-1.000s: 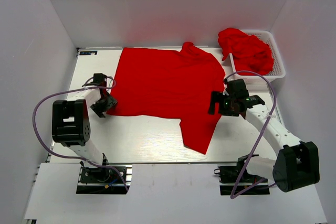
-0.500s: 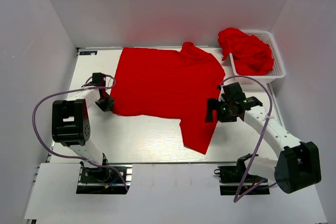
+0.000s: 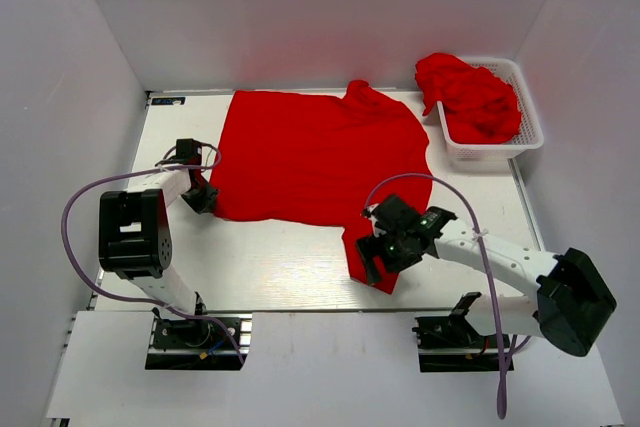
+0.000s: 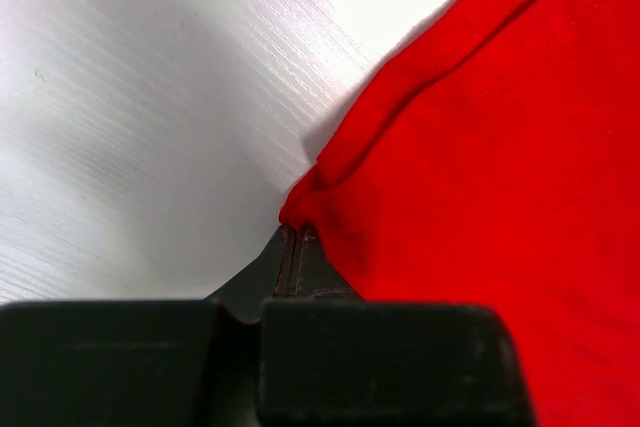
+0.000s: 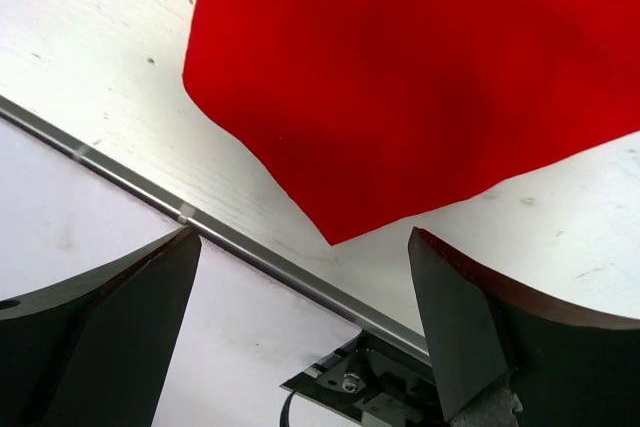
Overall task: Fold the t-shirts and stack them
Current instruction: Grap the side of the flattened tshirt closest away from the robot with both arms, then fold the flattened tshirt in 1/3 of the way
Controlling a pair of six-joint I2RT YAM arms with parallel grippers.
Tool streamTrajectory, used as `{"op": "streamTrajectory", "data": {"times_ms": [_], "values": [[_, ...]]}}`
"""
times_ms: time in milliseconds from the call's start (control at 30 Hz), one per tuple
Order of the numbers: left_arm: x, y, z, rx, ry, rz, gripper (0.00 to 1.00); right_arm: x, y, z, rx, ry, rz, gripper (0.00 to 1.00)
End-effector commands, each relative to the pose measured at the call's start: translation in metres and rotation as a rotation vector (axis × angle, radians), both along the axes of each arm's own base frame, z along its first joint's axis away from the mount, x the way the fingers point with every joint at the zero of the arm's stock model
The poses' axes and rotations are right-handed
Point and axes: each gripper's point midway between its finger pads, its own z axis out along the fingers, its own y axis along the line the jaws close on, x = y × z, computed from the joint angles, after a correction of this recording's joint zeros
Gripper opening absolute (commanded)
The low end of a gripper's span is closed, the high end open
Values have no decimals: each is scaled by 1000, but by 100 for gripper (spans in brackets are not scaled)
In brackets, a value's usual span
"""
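Observation:
A red t-shirt [image 3: 320,157] lies spread flat on the white table [image 3: 260,262], with one pointed flap reaching toward the near edge. My left gripper [image 3: 205,197] is at the shirt's left near corner. In the left wrist view the jaws [image 4: 297,232] are shut, with that corner of the t-shirt [image 4: 480,147] pinched at their tips. My right gripper [image 3: 372,257] hovers over the near flap. Its fingers [image 5: 130,307] stand wide open above the tip of the t-shirt [image 5: 420,77], holding nothing.
A white basket [image 3: 530,132] at the back right holds a heap of crumpled red shirts [image 3: 465,92]. A metal rail [image 5: 250,247] marks the table's near edge, close under the right gripper. White walls enclose the left, back and right.
The left gripper has closed on the shirt's left corner. The right arm has swung from the shirt's right edge toward the near edge, to above the near flap, still open.

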Motion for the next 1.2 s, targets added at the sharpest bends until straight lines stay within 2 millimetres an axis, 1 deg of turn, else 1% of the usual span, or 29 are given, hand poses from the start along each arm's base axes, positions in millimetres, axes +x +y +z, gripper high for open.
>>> {"op": "streamTrajectory", "data": {"times_ms": [0,33,100,233,367,400,467,500,533,567,600,633,667,700,733,767,800,833,867,900,967,1033,1100,1133,1167], "values": [[-6,4,3,27,29,-13,0,-1,3,-5,-42,-32,-54,90],[-6,4,3,27,29,-13,0,2,1,-7,-64,-66,-74,90],[-6,4,3,27,29,-13,0,-1,3,-11,-62,-76,-76,90],[-9,4,2,29,39,-21,0,-2,2,-23,-135,-112,-37,88],[-8,6,5,38,31,-18,0,-7,-2,-38,-195,-102,-42,88],[-8,6,5,38,31,-18,0,-7,-1,-40,-193,-104,-46,86],[-8,4,5,30,30,-21,0,-7,-6,-47,-223,-109,-61,86],[-8,2,5,21,30,-24,0,-9,-8,-52,-233,-103,-67,82],[-8,2,5,21,30,-24,0,-9,-9,-54,-237,-100,-70,81],[-8,3,5,24,31,-33,0,-10,-12,-59,-251,-94,-77,76],[-8,3,5,24,31,-33,0,-9,-13,-61,-258,-101,-90,55],[-14,2,2,23,49,-33,0,-8,-13,-62,-257,-104,-95,36],[-13,3,6,23,37,-33,0,-5,-13,-62,-259,-117,-117,21],[-13,3,6,23,37,-33,0,-5,-13,-60,-254,-122,-119,10],[-12,3,9,24,26,-33,0,0,-10,-57,-235,-142,-125,7],[-14,1,10,14,23,-36,0,1,-9,-56,-228,-147,-129,2],[-14,-1,10,5,22,-39,0,3,-8,-52,-216,-162,-129,0],[-13,-1,14,6,10,-39,0,9,-5,-46,-197,-187,-142,0],[-14,-2,17,1,6,-51,0,10,-5,-43,-194,-191,-145,0],[-14,-2,17,0,6,-51,0,16,-1,-33,-166,-224,-153,0],[-9,-7,27,-23,-29,-60,0,23,6,-18,-126,-254,-166,0],[-8,-9,30,-31,-39,-64,0,32,12,-7,-100,-290,-184,0],[1,-10,39,-35,-66,-76,0,43,11,3,-87,-329,-222,0],[4,-12,42,-48,-76,-82,0,47,9,4,-93,-332,-239,0],[9,-13,48,-52,-94,-94,0,57,11,13,-75,-351,-268,0]]}}
